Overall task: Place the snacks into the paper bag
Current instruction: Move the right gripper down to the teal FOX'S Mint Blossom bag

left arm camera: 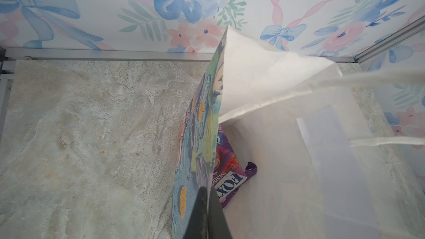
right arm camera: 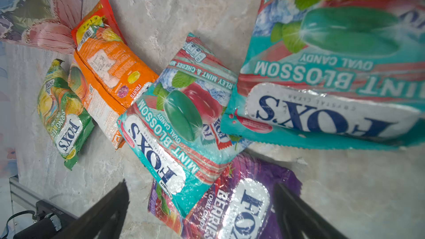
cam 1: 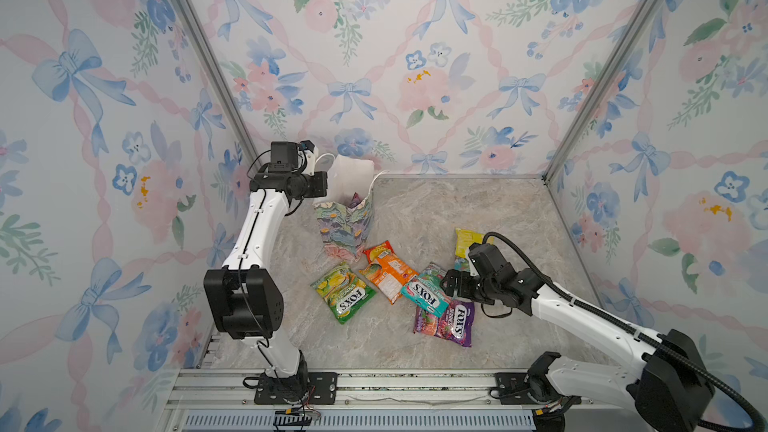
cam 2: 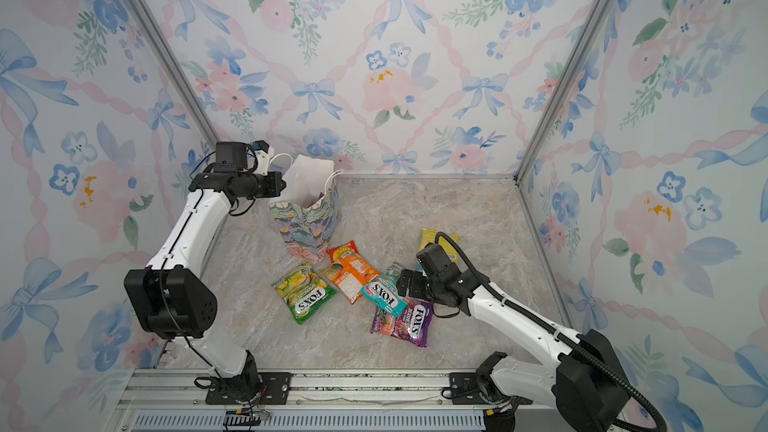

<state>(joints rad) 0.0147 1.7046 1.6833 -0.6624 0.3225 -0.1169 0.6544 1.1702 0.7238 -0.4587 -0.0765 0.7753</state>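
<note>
1. Marble tabletop (cam 1: 478, 201), walled on three sides, with an aluminium rail (cam 1: 374, 384) along the front edge.
2. Far left: left gripper (left arm camera: 208, 203) is clamped on the paper bag (cam 1: 345, 226), pinching one side wall at the rim, one finger outside and one inside. The bag stands upright at back-left with its mouth open, near the back wall.
3. In the bag: bagged purple packet (left arm camera: 230, 173) leans on the pinched wall. The rest of the white interior is bare.
4. In front of the bag: green packet (cam 1: 344, 292) lies flat, touching the orange packets (cam 1: 388, 270). Their top end reaches the bag's foot.
5. Next right: teal packet (cam 1: 424, 295) overlaps the orange edge and lies on the loose purple packet (cam 1: 449, 324).
6. Right gripper (right arm camera: 201, 183) has its jaws spread wide and holds nothing. It sits low over the teal/purple overlap with the fingers (right arm camera: 110, 210) straddling it. It doesn't touch them.
7. Under the right wrist: second teal packet (right arm camera: 322, 77), with the yellow bag (cam 1: 467, 241) overlapping its far end.
8. Room: bare marble from the packets back to the rear wall and right of the bag, plus a bare strip between the packets and the rail.
</note>
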